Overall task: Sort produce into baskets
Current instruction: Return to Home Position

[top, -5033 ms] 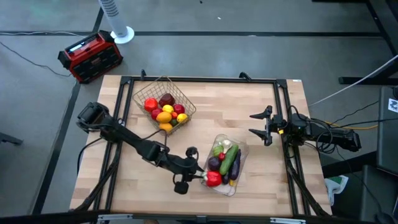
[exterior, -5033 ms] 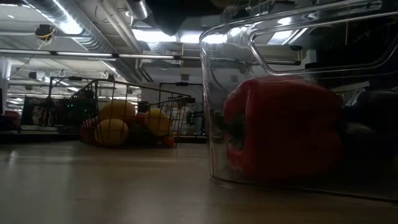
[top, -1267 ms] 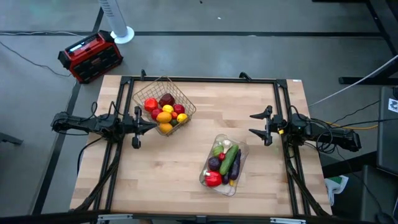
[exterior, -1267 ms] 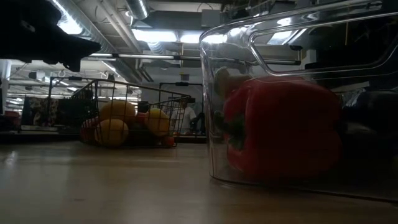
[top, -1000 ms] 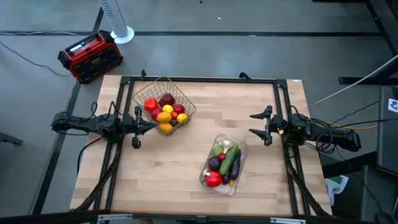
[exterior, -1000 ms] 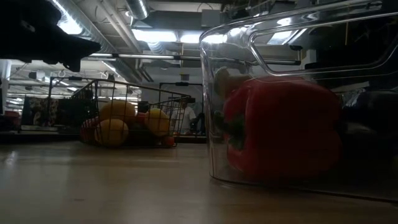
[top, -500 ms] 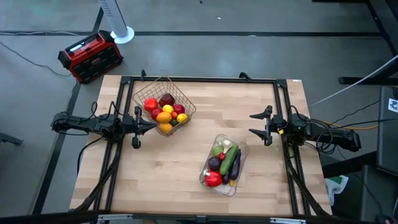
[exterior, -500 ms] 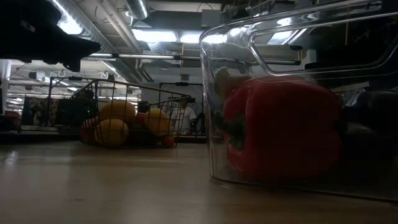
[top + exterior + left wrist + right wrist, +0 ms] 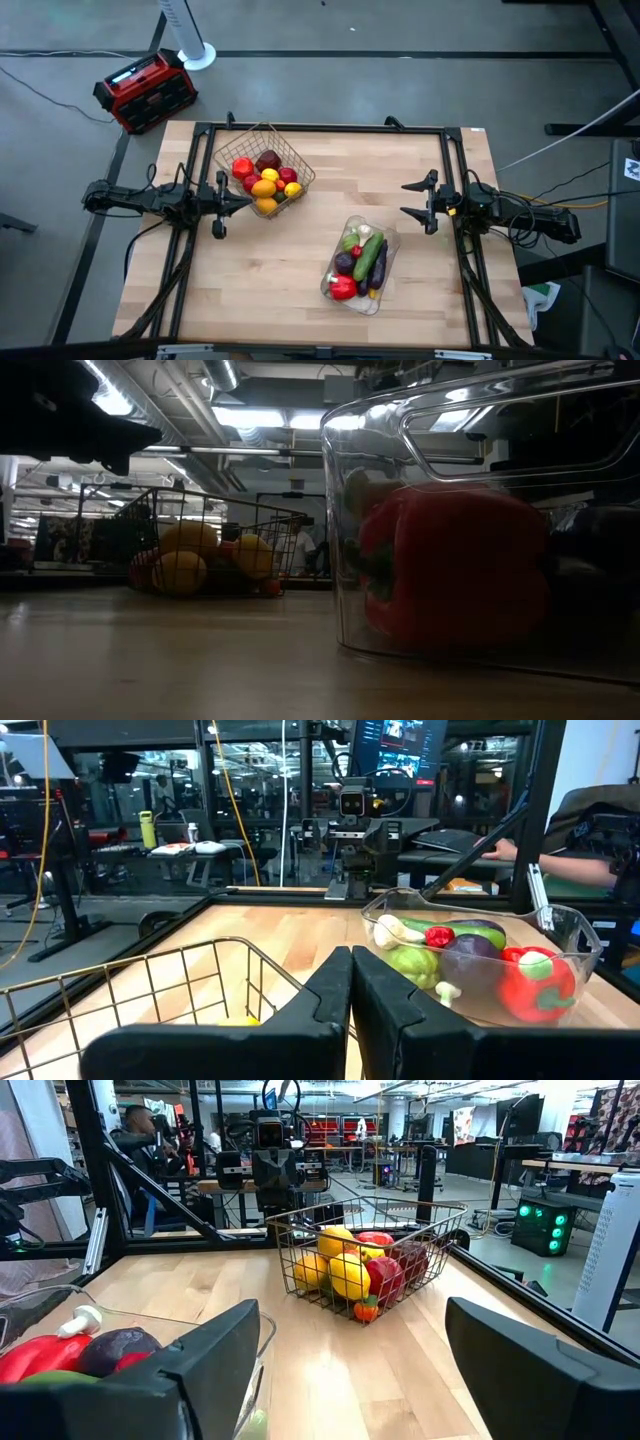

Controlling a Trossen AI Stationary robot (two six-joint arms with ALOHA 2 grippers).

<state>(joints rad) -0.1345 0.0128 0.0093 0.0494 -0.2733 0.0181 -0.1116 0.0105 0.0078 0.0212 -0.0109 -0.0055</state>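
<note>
From above, the wire basket (image 9: 262, 130) of round fruits (image 9: 264, 187) sits upper left on the table (image 9: 330, 170), and the clear tray (image 9: 392, 240) of vegetables (image 9: 366, 262) lower centre. The left gripper (image 9: 240, 201) is beside the basket; its wrist view shows clenched fingers (image 9: 330, 1000). The right gripper (image 9: 408, 198), mid-right, is spread and empty. The low view shows the red pepper (image 9: 455, 565) against the tray wall.
</note>
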